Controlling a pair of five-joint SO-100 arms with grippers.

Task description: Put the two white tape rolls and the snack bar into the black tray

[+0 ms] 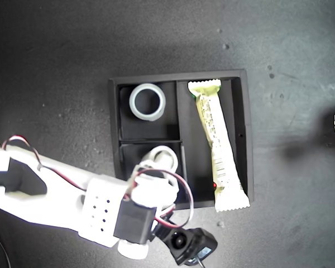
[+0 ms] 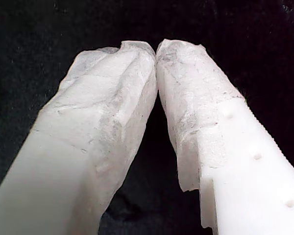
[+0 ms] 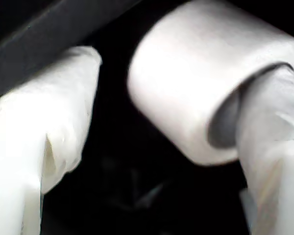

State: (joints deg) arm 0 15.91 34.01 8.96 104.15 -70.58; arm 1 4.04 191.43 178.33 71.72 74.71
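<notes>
Exterior view looks straight down; wrist views sit close (jaws).

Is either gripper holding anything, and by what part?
My second gripper is open, one finger hooked through the white tape roll; not clamped. First gripper shut, empty.

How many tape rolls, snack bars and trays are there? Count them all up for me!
White tape rolls: 2, one lying flat in a tray compartment, one at my second gripper
Snack bar: 1
Black tray: 1
Total: 4
</notes>
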